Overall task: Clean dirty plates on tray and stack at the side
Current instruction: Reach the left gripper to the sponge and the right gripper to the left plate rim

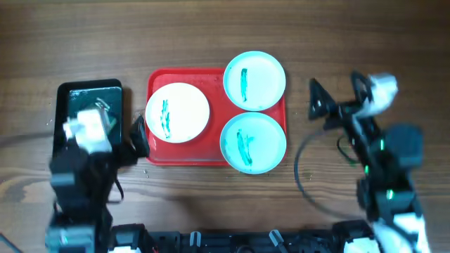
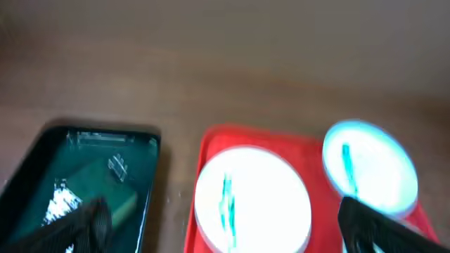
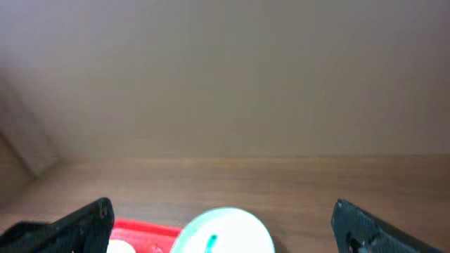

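One large red rectangular plastic tray (image 1: 211,76), at the middle of the wooden counter (image 1: 211,28), carries three small round smeared plates: one white plate (image 1: 177,112) and two pale turquoise plates (image 1: 254,81) (image 1: 253,142). The left tool (image 2: 223,209) and right tool (image 3: 223,207) both gape, released and empty.

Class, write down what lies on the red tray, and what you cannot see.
On the red tray lie a white plate, a far turquoise plate and a near turquoise plate, each with a green-teal smear. The tray floor beneath them is covered.
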`<state>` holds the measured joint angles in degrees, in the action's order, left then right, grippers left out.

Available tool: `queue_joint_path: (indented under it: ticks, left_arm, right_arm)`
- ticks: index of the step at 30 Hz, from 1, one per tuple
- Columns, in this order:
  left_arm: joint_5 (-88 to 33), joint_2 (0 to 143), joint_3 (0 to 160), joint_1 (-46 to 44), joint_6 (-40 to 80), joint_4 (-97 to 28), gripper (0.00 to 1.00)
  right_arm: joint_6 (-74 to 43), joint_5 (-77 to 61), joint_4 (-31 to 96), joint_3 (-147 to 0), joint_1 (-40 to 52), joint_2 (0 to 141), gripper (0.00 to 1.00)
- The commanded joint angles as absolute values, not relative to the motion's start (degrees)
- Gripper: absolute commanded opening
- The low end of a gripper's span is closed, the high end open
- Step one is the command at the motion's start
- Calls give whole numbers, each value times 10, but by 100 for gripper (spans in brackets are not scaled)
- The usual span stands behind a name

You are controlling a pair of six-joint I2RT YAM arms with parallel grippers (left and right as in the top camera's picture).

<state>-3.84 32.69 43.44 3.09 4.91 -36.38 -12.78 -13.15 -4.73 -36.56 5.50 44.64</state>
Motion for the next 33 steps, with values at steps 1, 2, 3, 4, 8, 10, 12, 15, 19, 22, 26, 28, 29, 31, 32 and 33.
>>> queue_joint_path:
  ticks: [1, 2, 3, 4, 8, 10, 12, 15, 19, 22, 26, 28, 29, 31, 32, 33]
  left_arm:
    - [-73, 492, 590, 35, 52, -443, 100]
    - [-90, 530, 626, 35, 52, -470, 100]
    - [-113, 567, 659, 35, 52, -498, 100]
    - [-139, 597, 685, 35, 52, -521, 100]
    - [-262, 702, 743, 35, 52, -563, 100]
    - [-273, 734, 743, 35, 66, -561, 100]
    - [-276, 764, 743, 35, 93, -563, 100]
    - [-276, 799, 743, 35, 97, -564, 100]
    - [-90, 810, 743, 37, 230, -578, 99]
    - [79, 809, 755, 43, 357, -640, 80]
    - [97, 809, 762, 65, 364, -650, 93]
    - [98, 809, 762, 79, 336, -649, 99]
    - [98, 809, 762, 84, 322, -649, 99]
    - [107, 811, 760, 92, 300, -652, 95]
    - [120, 813, 760, 93, 300, -654, 92]
    - [127, 813, 760, 93, 300, -655, 92]
  right_arm:
    - [-103, -242, 70, -527, 56, 574, 100]
    - [-96, -255, 122, -570, 56, 607, 100]
    - [-88, -266, 174, -611, 56, 639, 100]
    - [-88, -270, 203, -634, 56, 657, 100]
    - [-78, -270, 318, -730, 56, 739, 100]
    - [-96, -280, 321, -730, 56, 749, 100]
    - [-116, -302, 328, -730, 56, 757, 100]
    - [-100, -305, 336, -731, 73, 783, 100]
    - [-124, -256, 388, -774, 133, 863, 100]
    - [-120, -196, 477, -865, 188, 960, 100]
    - [-120, -128, 548, -984, 259, 1084, 94]
    - [-120, -107, 549, -1000, 293, 1124, 92]
    - [-120, -100, 542, -1000, 309, 1139, 89]
    - [-120, -87, 526, -999, 336, 1168, 72]
    - [-120, -83, 509, -999, 351, 1185, 58]
    - [-120, -79, 498, -999, 359, 1193, 53]
